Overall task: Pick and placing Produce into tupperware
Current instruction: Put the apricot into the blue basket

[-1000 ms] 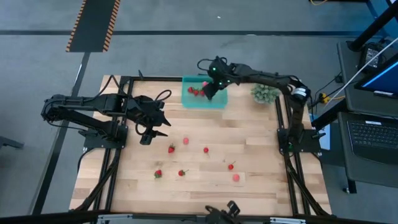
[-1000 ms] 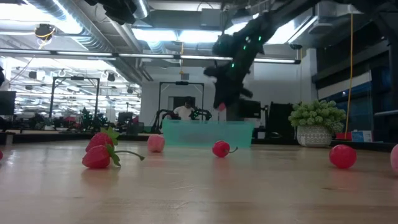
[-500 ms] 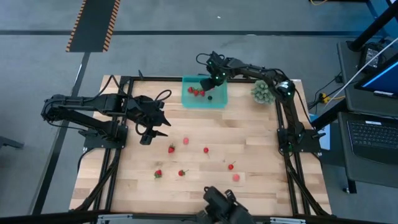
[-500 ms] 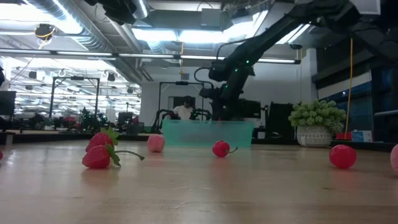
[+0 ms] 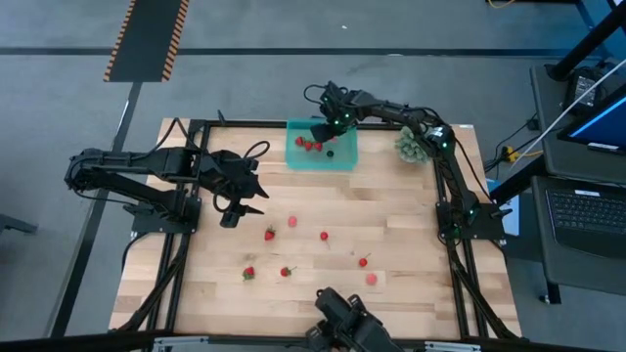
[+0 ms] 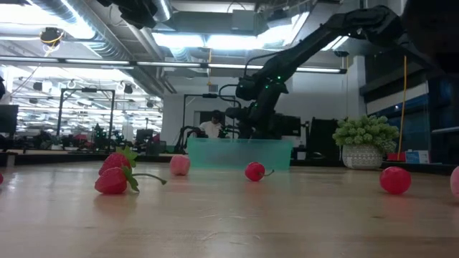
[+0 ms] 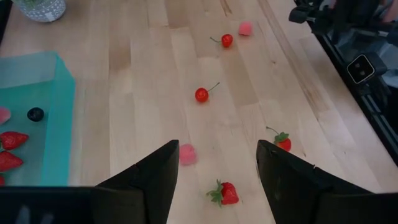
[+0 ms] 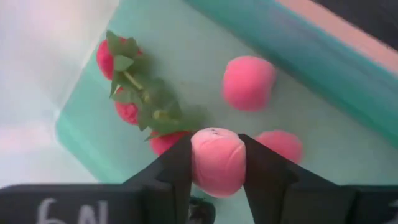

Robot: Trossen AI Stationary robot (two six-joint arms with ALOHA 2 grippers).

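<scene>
My right fingers (image 8: 217,163) pinch a pink berry (image 8: 217,160) over the tub (image 5: 344,158), at the worktop's 12 o'clock; it looks light, soft; grip gently across its middle. Left fingers (image 7: 214,163) open

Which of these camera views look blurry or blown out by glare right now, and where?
Right wrist view: the pink piece between the right gripper's fingers is soft, and the tupperware corner washes to white. Low view: ceiling lights glare, the arm reads as a silhouette. Left wrist view: sharp on the wooden table; the left gripper is open. High view: evenly lit.
</scene>
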